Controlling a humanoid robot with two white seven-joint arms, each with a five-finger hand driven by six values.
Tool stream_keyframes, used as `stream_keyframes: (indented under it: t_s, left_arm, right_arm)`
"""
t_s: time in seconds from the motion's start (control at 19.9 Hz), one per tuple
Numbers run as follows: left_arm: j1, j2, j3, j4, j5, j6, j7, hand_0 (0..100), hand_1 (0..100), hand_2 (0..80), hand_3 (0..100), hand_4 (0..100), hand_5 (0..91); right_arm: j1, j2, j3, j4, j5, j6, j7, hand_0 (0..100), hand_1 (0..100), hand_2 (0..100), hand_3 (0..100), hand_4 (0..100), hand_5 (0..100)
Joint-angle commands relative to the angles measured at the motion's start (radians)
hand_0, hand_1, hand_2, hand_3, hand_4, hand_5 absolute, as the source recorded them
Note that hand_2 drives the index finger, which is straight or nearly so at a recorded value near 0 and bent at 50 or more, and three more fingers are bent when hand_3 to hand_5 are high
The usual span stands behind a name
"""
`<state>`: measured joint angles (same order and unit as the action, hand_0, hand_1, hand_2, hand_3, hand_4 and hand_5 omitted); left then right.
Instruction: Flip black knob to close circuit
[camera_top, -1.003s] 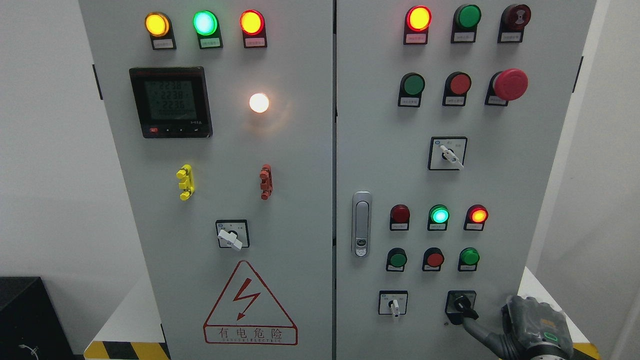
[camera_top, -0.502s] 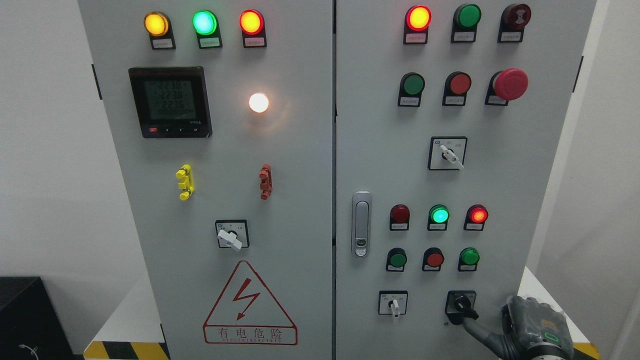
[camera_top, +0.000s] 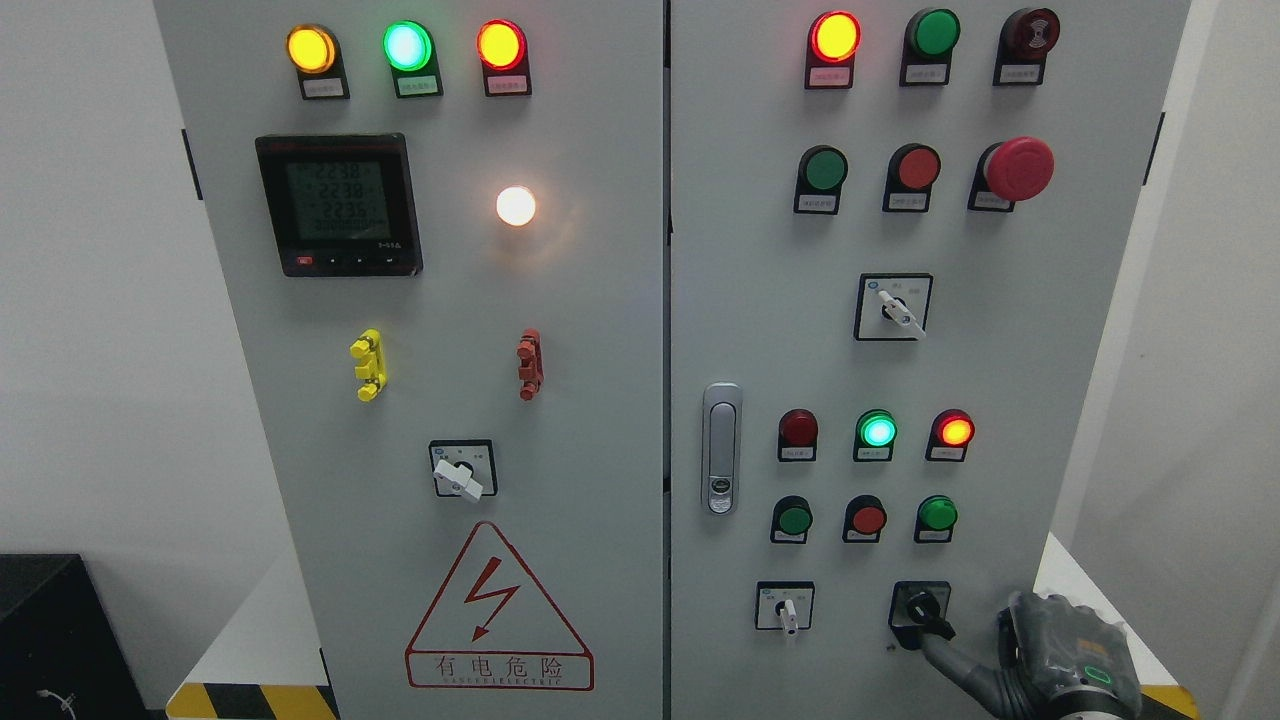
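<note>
Sits at the cabinet door's bottom right, just right of the white selector switch (camera_top: 787, 612): black knob (camera_top: 922, 606), lever slanting down-right, touched by an extended finger (camera_top: 945, 655) of the right hand (camera_top: 1062, 652) lying lower right; no grasp, left hand unseen.

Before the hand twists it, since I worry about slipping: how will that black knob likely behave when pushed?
The black knob is mounted in the panel, so it should probably turn in place rather than come away. Its small lever looks rigid. The right hand seems to meet it with one fingertip only, so slipping off seems possible.
</note>
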<state>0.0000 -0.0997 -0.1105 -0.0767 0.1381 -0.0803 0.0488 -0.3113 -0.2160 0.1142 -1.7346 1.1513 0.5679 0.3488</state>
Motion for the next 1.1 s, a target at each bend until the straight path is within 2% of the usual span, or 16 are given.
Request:
stream_keyframes:
  t_s: [0.0,0.2,1.05]
  left_arm:
    - [0.020,0.000,0.000,0.000,0.000,-0.001,0.000,12,56,0.0,0,0,0.0]
    - [0.020,0.000,0.000,0.000,0.000,-0.001,0.000,12,56,0.0,0,0,0.0]
    - [0.020,0.000,0.000,0.000,0.000,-0.001,0.000,12,56,0.0,0,0,0.0]
  right_arm:
    - [0.003,0.003,0.022,-0.003,-0.001,-0.005,-0.027,8,12,91,100,91,88]
    - [0.014,0.004,0.047,-0.003,0.002,-0.008,-0.030,9,12,91,100,91,88]
    - [0.029,0.015,0.071,-0.017,0.001,-0.014,-0.039,10,12,90,100,90,87]
